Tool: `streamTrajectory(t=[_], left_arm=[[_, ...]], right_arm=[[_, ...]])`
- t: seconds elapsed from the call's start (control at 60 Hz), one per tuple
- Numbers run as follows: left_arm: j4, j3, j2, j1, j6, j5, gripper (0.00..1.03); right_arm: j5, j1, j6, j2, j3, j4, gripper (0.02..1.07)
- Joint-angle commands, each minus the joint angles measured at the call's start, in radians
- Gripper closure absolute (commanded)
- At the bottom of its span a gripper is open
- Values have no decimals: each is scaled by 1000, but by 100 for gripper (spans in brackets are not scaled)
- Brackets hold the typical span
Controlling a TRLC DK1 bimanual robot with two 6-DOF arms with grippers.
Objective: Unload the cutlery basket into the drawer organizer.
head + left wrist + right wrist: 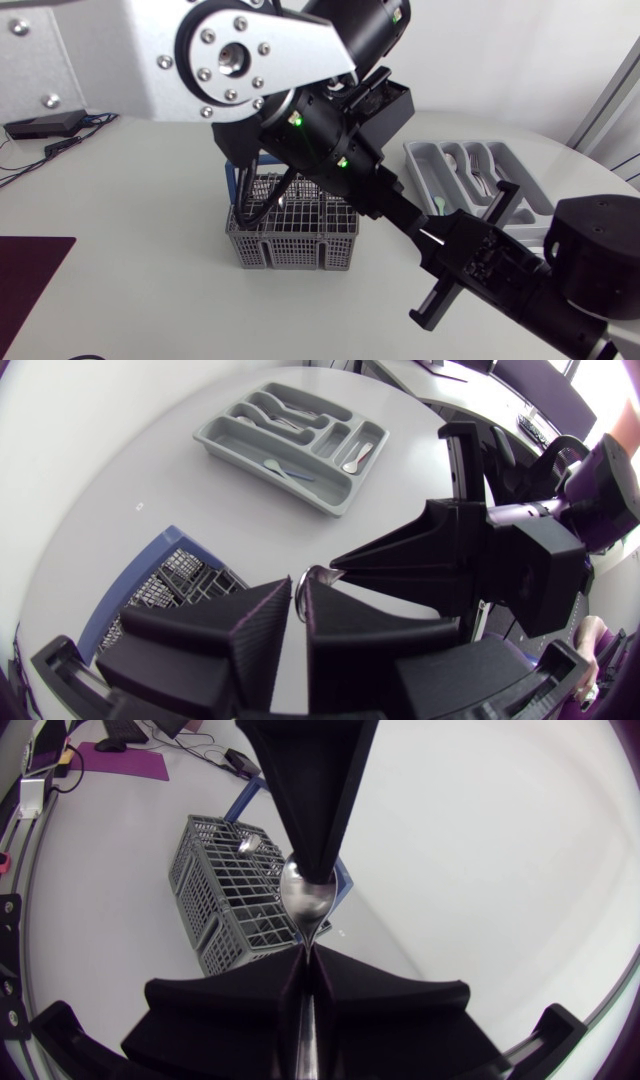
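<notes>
A metal spoon [305, 900] hangs in mid-air between my two grippers, right of the grey cutlery basket [290, 255]. My right gripper [305, 952] is shut on its handle. My left gripper [299, 588] meets it head-on, its fingers a narrow gap apart around the spoon's bowl [312, 574]. In the head view the left gripper [412, 218] and right gripper [445, 240] touch tips above the table. The grey drawer organizer [425, 160] lies at the back right with some cutlery in its compartments.
A blue handle rises above the basket's far side. Another piece of cutlery [248, 843] stands in the basket. A dark red mat [30, 270] lies at the table's left edge. My left arm's big links hang over the basket.
</notes>
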Motion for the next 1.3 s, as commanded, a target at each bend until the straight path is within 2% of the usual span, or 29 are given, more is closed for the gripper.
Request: streamTrajectory(t=[0.0,0.183,0.333,0.55,0.65,0.85,0.967,1.1,1.283], left_arm=[[-1,37,-14,9,-17,3,38],[0,51,-63,64,-12,-15,17],[-13,45,-126,138,13,-35,17],[-13,-53,-218,241,65,-66,17],[20,-117,-253,296,91,-67,17],[54,-233,-258,322,148,-67,17],[114,-315,-253,317,252,-99,17],[59,-300,-219,334,220,-80,17],[33,-340,-199,311,34,-69,18]], right_arm=[[1,10,-10,-15,-16,-24,101],[-20,6,-10,-72,-20,-89,101],[-69,-21,-31,-126,-31,-146,101],[-278,-205,-90,-202,-45,-247,101],[-388,-314,-146,-224,-53,-290,101],[-669,-626,-320,-241,-54,-398,101],[-760,-753,-413,-210,-53,-433,101],[-829,-850,-539,-184,-50,-507,101],[-931,-1004,-740,-58,-4,-571,101]])
